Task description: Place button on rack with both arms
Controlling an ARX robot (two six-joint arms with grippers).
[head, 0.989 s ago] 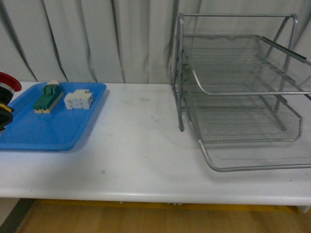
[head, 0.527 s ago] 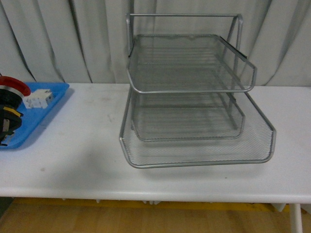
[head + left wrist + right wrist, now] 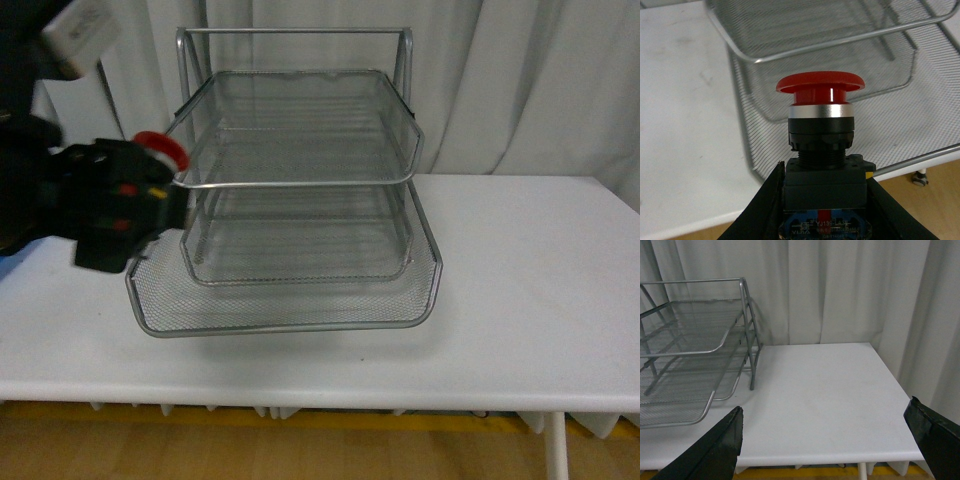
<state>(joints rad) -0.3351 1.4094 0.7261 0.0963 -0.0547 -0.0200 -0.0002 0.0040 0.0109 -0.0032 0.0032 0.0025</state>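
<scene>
The silver wire-mesh rack (image 3: 300, 183) stands on the white table, its three tiers open toward me. My left gripper (image 3: 135, 195) is shut on the button, whose red cap (image 3: 160, 150) sits at the left front corner of the rack's top tier rim. In the left wrist view the button (image 3: 820, 82) stands upright between my black fingers (image 3: 765, 200), with the rack's mesh tiers (image 3: 840, 42) right behind it. My right gripper (image 3: 825, 440) is open and empty over bare table to the right of the rack (image 3: 742, 315); it does not show in the front view.
The white table (image 3: 520, 270) stretches to the right of the rack, with its right edge and a leg in view. Pale curtains (image 3: 520, 90) hang close behind the rack.
The front view has swung, so the rack now sits further left and the blue tray is almost out of view. My left arm has carried the button over beside the rack's top tier.
</scene>
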